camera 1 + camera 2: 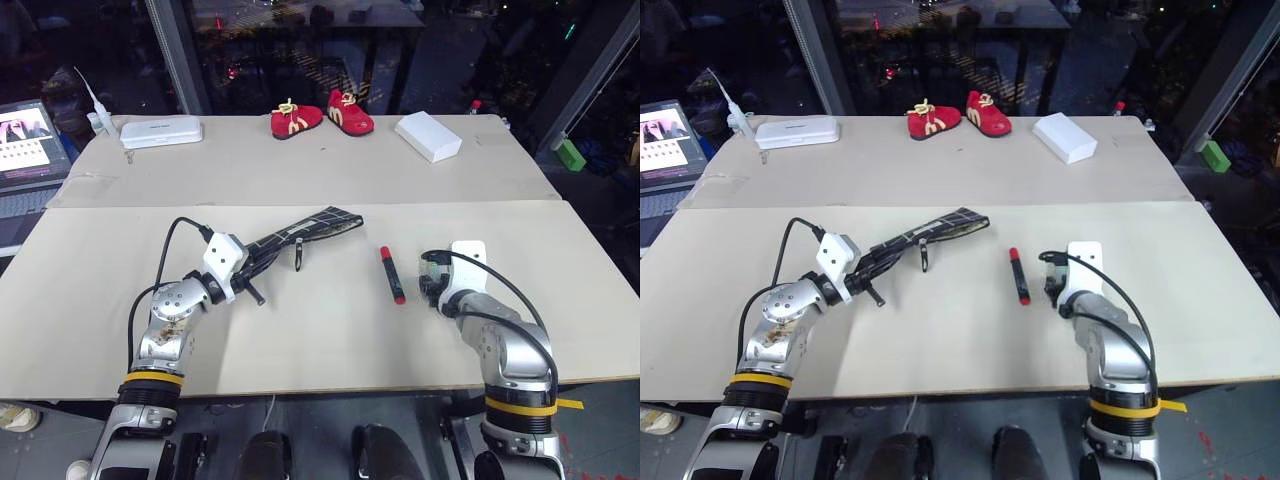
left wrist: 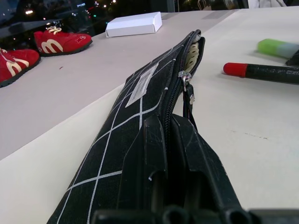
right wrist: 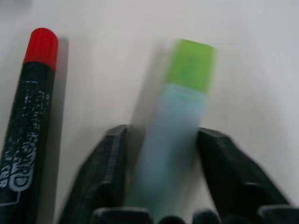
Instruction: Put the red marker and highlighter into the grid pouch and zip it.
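Observation:
The grid pouch [image 1: 305, 230] is held slanted above the near tabletop, black with white lines, its zipper partly open at the far end [image 2: 192, 51]. My left gripper [image 1: 256, 266] is shut on the pouch's near end. To its right the red marker [image 1: 391, 274] lies flat on the table. Just right of the marker is the highlighter [image 3: 180, 121], pale green with a lime cap, resting on the table between the fingers of my right gripper [image 1: 432, 282]. Those fingers [image 3: 110, 163] are still closing in on both of its sides.
On the far table stand a pair of small red shoes [image 1: 320, 118], a white box [image 1: 428, 136] and a white case [image 1: 160, 131]. A laptop [image 1: 25, 140] sits at the far left. A green block [image 1: 571, 153] lies beyond the table's right edge.

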